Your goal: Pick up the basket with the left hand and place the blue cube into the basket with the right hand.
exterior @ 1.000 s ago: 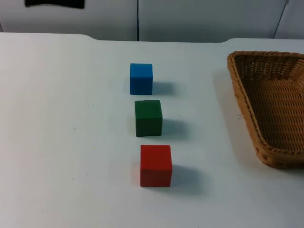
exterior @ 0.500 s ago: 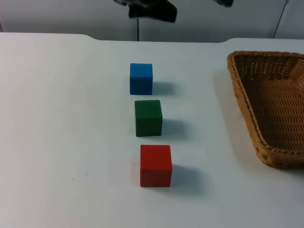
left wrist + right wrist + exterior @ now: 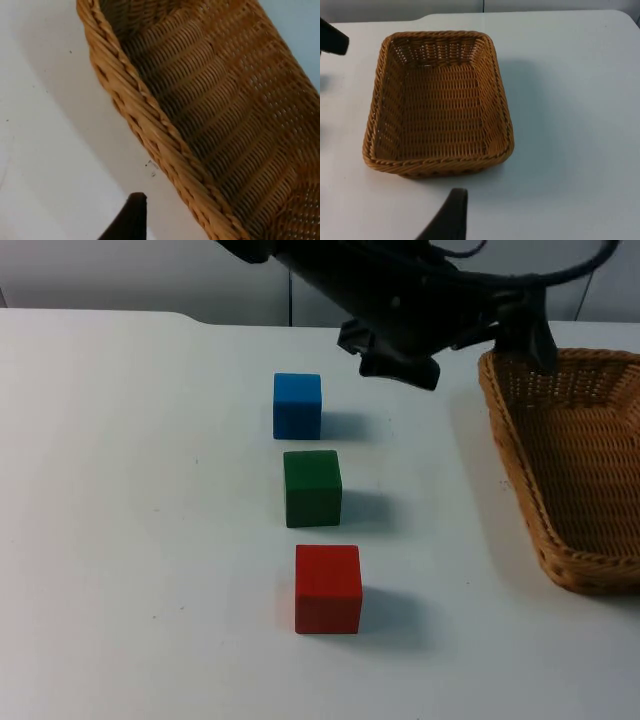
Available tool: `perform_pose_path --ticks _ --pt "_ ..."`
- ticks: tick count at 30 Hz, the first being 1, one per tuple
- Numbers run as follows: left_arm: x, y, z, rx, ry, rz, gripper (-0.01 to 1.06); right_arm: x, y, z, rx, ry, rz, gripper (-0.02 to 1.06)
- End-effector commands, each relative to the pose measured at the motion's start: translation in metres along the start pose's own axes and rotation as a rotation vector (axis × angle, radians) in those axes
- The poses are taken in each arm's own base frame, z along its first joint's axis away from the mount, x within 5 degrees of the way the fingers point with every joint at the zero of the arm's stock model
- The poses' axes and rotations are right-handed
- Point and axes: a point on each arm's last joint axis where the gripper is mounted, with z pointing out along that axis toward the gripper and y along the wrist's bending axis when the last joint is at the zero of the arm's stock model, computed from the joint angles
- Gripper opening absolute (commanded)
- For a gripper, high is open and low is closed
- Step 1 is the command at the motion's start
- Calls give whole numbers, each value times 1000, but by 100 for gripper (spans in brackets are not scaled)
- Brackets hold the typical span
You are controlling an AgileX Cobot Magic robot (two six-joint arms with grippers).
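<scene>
Top view: the left arm reaches right across the far side of the table (image 3: 120, 490). The left gripper (image 3: 522, 335) is at the far left corner of the basket (image 3: 520, 470), just over the rim. I cannot tell from here whether it touches, but it is spread open.

The top view also has the three cubes in a line down the middle. The blue cube (image 3: 297, 405) is farthest, the green cube (image 3: 312, 488) is next and the red cube (image 3: 328, 588) is nearest. Each sits flat, with a small gap between neighbours, and all are well apart from the basket. The blue cube is untouched on the table, near the left arm but not under the gripper.

The top view cuts the basket off at the picture's right edge. The right wrist view shows the basket (image 3: 435, 162) whole. It is rectangular tan wicker with a braided rim and sloping walls, flat on the white table, and its floor is bare weave. A black tip of the left gripper (image 3: 331, 39) stands just outside one corner.

The left wrist view is close on the long wall of the basket (image 3: 150, 125), and the rim runs just beside the gripper tip (image 3: 131, 217).

The right gripper (image 3: 451, 217) waits above the table, short of the basket. Whether it is spread or pressed together, I cannot tell.
</scene>
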Motion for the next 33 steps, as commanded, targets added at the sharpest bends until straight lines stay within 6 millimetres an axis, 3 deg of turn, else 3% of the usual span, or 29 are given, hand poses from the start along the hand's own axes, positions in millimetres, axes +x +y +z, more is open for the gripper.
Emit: perform_pose_path --ticks 1,9,18,26,33 --pt "0 -6 18 -12 9 -4 105 1 0 1 -3 -5 -2 104" --pt "5 0 50 -120 91 16 105 1 0 1 -3 -5 -2 104" --pt "11 -3 74 -113 118 19 105 1 0 1 -3 -5 -2 104" --pt "17 9 90 -138 133 -6 105 1 0 1 -3 -5 -2 104" --pt "21 5 99 -133 133 4 105 1 0 1 -3 -5 -2 104"
